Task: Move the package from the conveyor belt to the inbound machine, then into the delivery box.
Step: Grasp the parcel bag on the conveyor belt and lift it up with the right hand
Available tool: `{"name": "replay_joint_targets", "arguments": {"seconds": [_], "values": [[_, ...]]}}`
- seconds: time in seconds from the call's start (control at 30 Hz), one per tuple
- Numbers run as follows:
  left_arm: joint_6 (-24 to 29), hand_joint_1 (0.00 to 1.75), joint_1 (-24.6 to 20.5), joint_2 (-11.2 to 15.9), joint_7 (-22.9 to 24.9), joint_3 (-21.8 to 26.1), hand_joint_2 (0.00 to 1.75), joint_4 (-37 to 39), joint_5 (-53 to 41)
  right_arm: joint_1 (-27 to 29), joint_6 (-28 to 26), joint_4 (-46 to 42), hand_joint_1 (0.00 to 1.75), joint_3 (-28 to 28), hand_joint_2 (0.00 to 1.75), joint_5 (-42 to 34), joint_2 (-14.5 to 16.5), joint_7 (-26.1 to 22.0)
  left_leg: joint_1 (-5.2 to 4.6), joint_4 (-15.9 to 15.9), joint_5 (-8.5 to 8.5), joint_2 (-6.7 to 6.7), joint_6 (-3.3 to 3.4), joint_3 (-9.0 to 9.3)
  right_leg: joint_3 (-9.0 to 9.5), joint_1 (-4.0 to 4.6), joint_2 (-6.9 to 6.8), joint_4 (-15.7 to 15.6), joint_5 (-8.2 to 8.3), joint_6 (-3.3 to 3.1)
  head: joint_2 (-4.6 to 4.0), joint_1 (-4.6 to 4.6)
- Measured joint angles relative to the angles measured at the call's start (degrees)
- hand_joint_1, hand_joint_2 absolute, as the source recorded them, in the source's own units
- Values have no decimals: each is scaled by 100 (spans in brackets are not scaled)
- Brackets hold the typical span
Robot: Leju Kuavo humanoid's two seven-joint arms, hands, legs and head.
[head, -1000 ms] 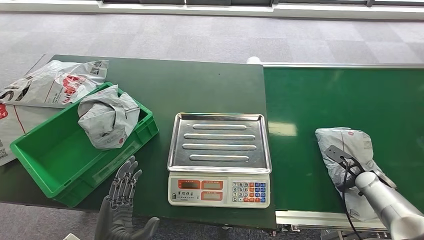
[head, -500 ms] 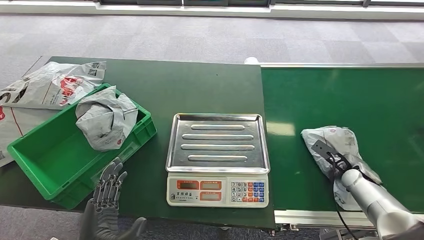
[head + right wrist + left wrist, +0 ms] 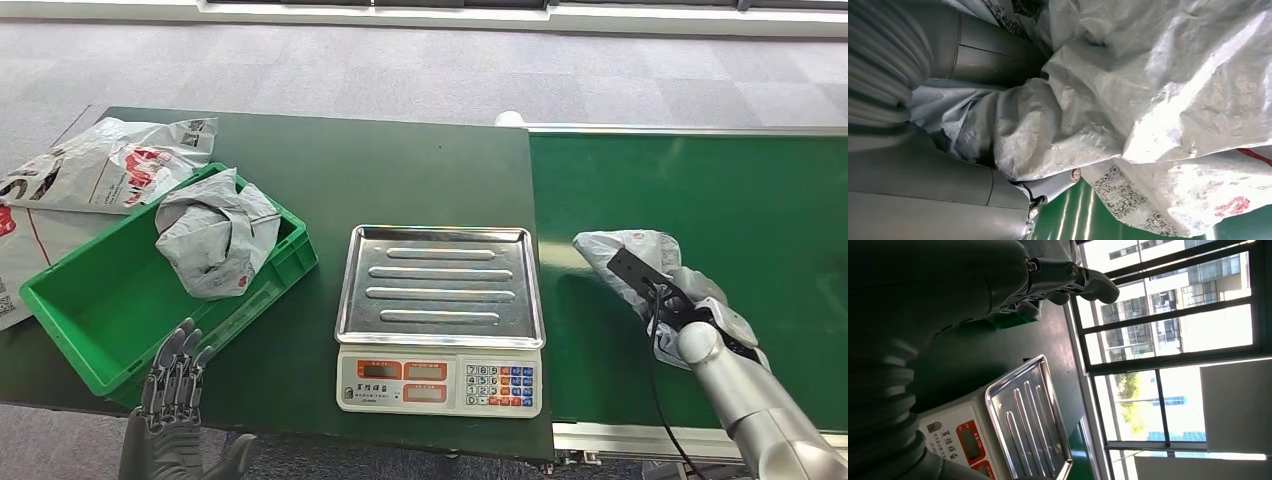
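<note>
While over the conveyor belt (image 3: 700, 190), right hand (image 3: 690, 300) clamped round crumpled grey package (image 3: 635, 250); left hand (image 3: 172, 385) w/ fingers spread, empty.

Even, bright light falls on the scale tray (image 3: 439, 284), which gives soft glare along its ribs; beside it the left hand (image 3: 943, 285) looms dark and blurred against blown-out windows (image 3: 1168, 335) behind the tray

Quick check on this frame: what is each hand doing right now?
Left hand: open, fingers apart, holding nothing, near the table's front edge.
Right hand: grips the grey package over the conveyor belt.
</note>
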Motion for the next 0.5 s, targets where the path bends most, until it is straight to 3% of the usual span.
{"name": "replay_joint_targets", "arguments": {"seconds": [0.1, 0.23, 0.33, 0.4, 0.5], "values": [[66, 0, 34, -24, -51, 32, 175, -12, -14, 71, -317, -253, 175, -186, 175, 240, 38, -150, 0, 0, 1, 0, 0, -3, -1, -1, 0, 0, 1, 1, 0, 1], [20, 0, 49, -165, -182, 141, 175, -66, -168, 466, -2297, -1595, 175, -585, 175, 357, 184, -830, 0, 0, 2, -6, -1, -4, -4, 1, -5, 1, 1, 0, 0, 0], [7, 0, 38, -299, -302, 225, 175, -85, -369, 791, -3113, -2915, 175, -757, 175, 524, 314, -1374, 1, -2, -2, -9, -6, -5, -3, 10, -7, 2, -6, -7, 0, 1], [37, 0, 15, -361, -406, 263, 175, -84, -467, 910, -3012, -3610, 175, -705, 175, 657, 413, -1613, 1, -8, -8, -6, -12, -29, -1, 11, -4, 3, -12, -13, 0, 1], [118, 0, -56, -375, -586, 338, 175, -65, -492, 745, -2178, -4140, 175, -233, 175, 894, 634, -1697, 3, -16, -18, 21, -24, -40, -2, 14, 21, 4, -18, -26, 0, 1]]}}
